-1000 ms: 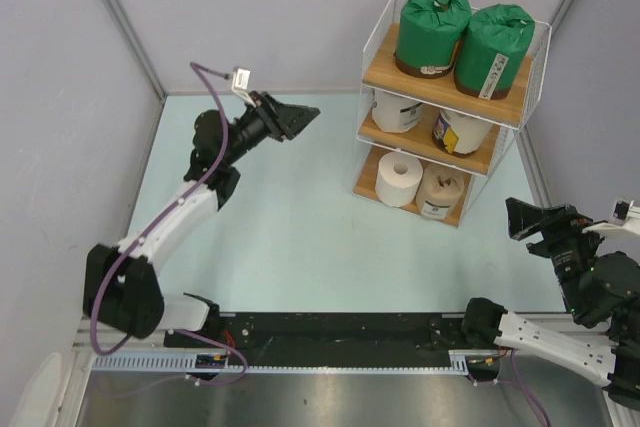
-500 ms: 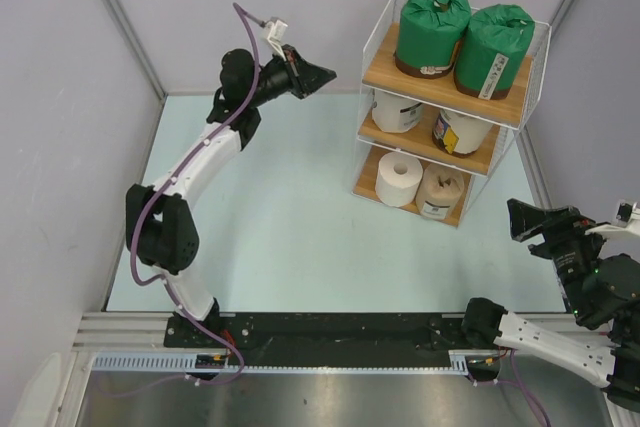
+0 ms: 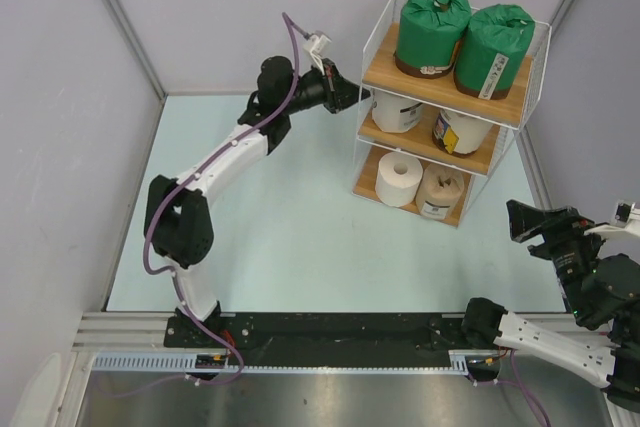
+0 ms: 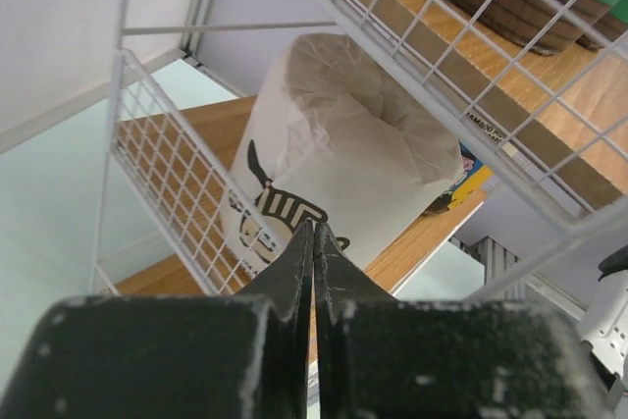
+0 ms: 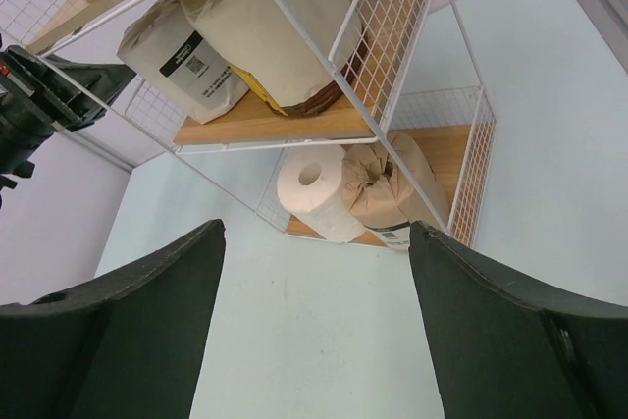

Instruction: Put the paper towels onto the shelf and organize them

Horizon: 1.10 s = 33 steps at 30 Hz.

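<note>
wire mesh (image 4: 182,183) bars shelf (image 3: 378,67) side, front open

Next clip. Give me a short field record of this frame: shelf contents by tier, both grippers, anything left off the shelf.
shelf: three tiers, two rolls each
top tier: left green roll, right green roll
middle tier: white-wrapped roll, cream roll
bottom tier: bare white roll, tan roll
left gripper: shut, empty, at shelf's left side, middle-tier height; wire contact unclear
right gripper: open, empty, apart from shelf
rolls off shelf: none visible
</note>
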Tool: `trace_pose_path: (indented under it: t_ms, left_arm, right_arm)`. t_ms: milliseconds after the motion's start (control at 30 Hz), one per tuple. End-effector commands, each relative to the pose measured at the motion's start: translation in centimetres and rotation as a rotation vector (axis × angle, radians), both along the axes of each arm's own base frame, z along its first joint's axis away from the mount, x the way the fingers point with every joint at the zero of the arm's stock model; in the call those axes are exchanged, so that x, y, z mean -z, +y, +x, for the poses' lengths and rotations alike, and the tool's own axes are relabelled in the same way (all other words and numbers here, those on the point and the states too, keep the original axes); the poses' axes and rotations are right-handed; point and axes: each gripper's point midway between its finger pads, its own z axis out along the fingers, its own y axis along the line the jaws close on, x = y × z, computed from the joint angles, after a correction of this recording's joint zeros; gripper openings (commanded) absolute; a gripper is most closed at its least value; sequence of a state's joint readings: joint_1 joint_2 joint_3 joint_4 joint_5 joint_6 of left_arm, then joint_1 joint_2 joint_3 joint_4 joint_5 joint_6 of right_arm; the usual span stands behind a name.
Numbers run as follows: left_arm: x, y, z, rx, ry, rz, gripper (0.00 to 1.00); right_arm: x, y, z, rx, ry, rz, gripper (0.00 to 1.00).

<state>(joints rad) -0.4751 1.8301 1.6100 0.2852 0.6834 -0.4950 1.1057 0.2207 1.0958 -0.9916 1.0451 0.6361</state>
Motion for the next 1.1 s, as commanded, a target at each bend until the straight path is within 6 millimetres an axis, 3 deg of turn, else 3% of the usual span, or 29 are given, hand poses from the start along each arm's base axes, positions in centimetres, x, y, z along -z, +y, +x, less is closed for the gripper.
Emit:
trace_pose_path:
  t_ms: [0, 333, 433, 1067]
  left_arm:
    - [-3.2, -0.8, 0.3, -0.003, -0.092, -0.035, 0.01]
    - [-4.7, -2.1, 1.3, -0.019, -0.124, -0.066, 0.00]
    - [-4.3, -2.7, 1.5, -0.013, -0.116, -0.055, 0.00]
    - [-3.6, -5.9, -1.0, 0.074, -0.110, -0.040, 0.00]
  right_arm:
    - [0.1, -0.3, -0.2, 0.008, 0.001, 0.016, 0.80]
    - [0.3, -0.8, -0.4, 0.012, -0.002, 0.018, 0.80]
    - [0.3, -0.9, -0.5, 0.015, -0.002, 0.017, 0.80]
    - [0.4, -1.1, -0.6, 0.017, -0.002, 0.017, 0.80]
